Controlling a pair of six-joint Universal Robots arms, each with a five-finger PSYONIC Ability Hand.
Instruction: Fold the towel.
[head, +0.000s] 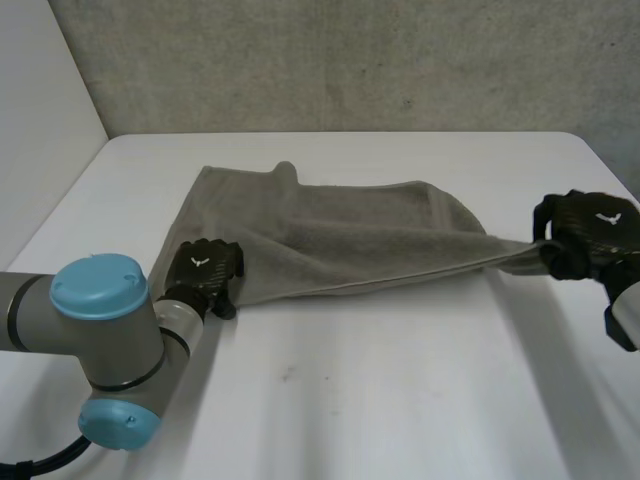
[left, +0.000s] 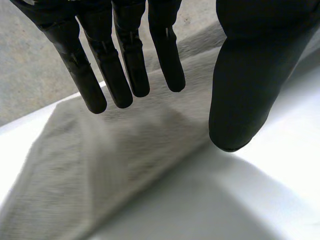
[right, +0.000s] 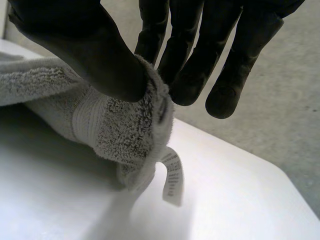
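Rumpled towel (head: 340, 240) pulled taut by right hand (head: 590, 232) pinching its corner, left hand (head: 205, 270) straight-fingered

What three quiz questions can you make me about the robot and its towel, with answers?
1. True or false: the right hand pinches a corner of the towel.
2. The left hand is: A) a tight fist, B) straight-fingered over the towel, C) wrapped round a cup.
3. Fill in: a small white ___ hangs from the pinched corner.
Key: 1 true; 2 B; 3 label.
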